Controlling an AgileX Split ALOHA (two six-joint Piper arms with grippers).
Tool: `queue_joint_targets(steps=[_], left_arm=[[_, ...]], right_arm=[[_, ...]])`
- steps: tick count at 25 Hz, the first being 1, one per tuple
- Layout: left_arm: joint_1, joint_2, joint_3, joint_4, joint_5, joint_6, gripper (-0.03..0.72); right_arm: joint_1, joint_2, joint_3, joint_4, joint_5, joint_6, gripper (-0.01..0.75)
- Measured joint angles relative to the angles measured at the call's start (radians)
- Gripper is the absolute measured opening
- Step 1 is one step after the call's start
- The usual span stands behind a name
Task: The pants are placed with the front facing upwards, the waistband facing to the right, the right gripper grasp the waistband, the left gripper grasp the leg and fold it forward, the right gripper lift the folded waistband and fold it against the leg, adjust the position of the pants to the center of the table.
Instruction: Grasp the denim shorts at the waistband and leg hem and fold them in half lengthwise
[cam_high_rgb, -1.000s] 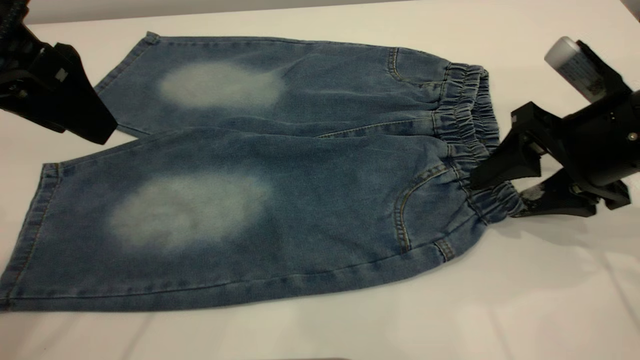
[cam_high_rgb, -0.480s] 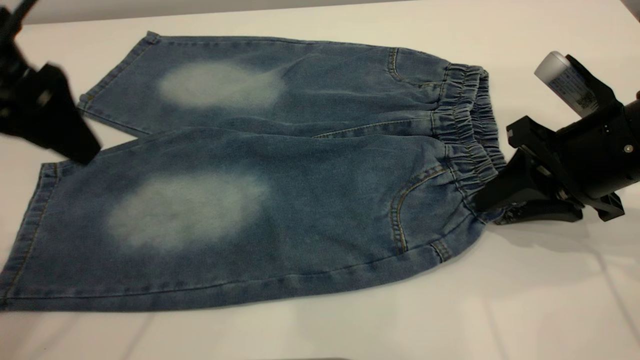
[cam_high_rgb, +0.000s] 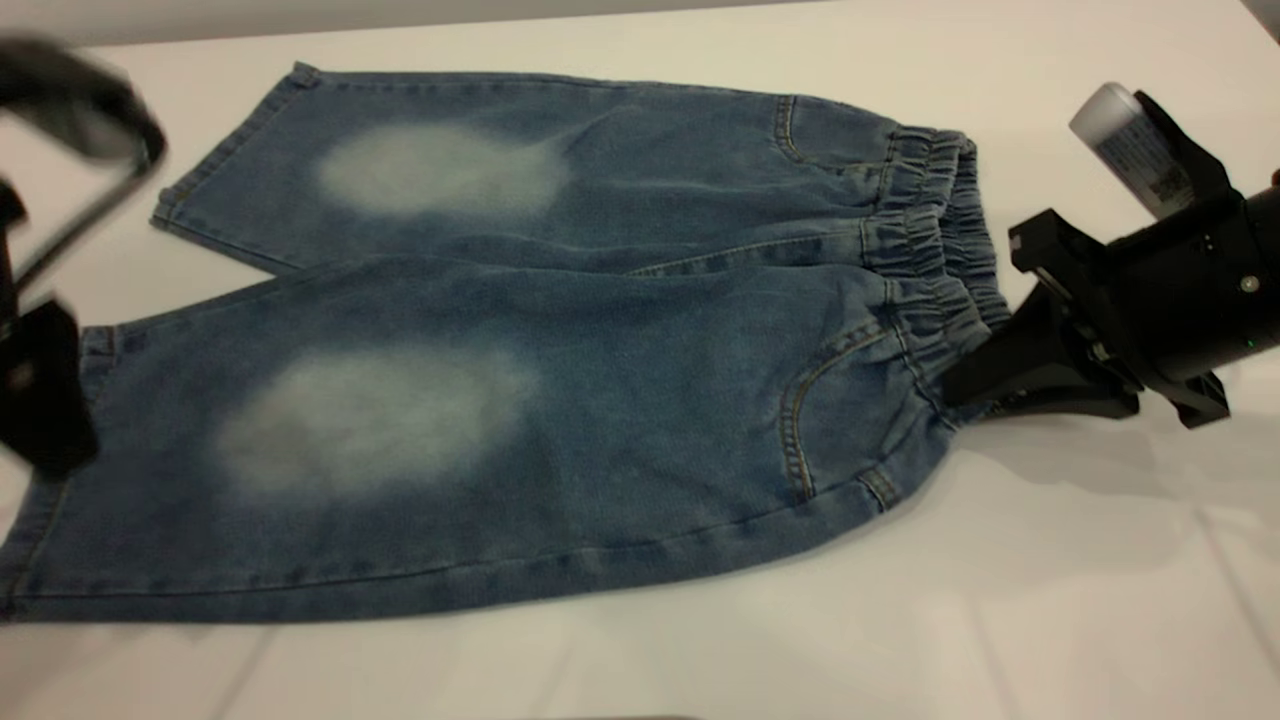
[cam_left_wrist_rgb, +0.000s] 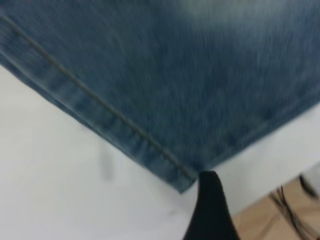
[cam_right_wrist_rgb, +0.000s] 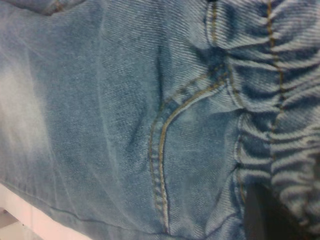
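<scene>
Since a moment ago the left gripper (cam_high_rgb: 45, 400) has dropped to the near leg's hem – fingers unclear – while the right gripper (cam_high_rgb: 985, 385) clamps the waistband (cam_high_rgb: 935, 260) of the pants (cam_high_rgb: 520, 340), soft, limp denim spread flat on the table (cam_high_rgb: 1050, 600), best pinched at hems.

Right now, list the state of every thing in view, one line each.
Blue denim pants: flat, front up, unfolded.
Ruffled elastic waistband: to the right, near corner pinched.
Right black end effector: shut on the waistband.
Left black end effector: at the near leg's hem.
White table: bears the pants.
</scene>
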Motion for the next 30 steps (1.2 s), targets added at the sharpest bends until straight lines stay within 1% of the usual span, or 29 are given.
queue_joint_targets(steps=[3, 7, 12, 16, 20, 28, 30], left_arm=[[0.0, 0.048, 0.0, 0.067, 0.007, 0.0, 0.463], [0.0, 0.097, 0.0, 0.116, -0.033, 0.016, 0.463], [0.0, 0.192, -0.001, 0.13, -0.038, 0.059, 0.463], [0.0, 0.232, -0.002, 0.153, -0.087, 0.055, 0.463], [0.0, 0.277, -0.002, 0.157, -0.109, 0.055, 0.463], [0.0, 0.329, -0.008, 0.162, -0.12, 0.049, 0.462], [0.0, 0.333, -0.012, 0.164, -0.119, 0.045, 0.452]], right_arm=[[0.0, 0.0, 0.0, 0.014, 0.004, -0.005, 0.048], [0.0, 0.0, 0.0, 0.017, 0.007, -0.008, 0.048], [0.0, 0.0, 0.0, 0.018, 0.007, -0.01, 0.049], [0.0, 0.0, 0.0, 0.019, 0.01, -0.01, 0.05], [0.0, 0.0, 0.0, 0.019, 0.011, -0.01, 0.05], [0.0, 0.0, 0.0, 0.017, 0.014, -0.01, 0.05], [0.0, 0.0, 0.0, 0.014, 0.015, -0.01, 0.05]])
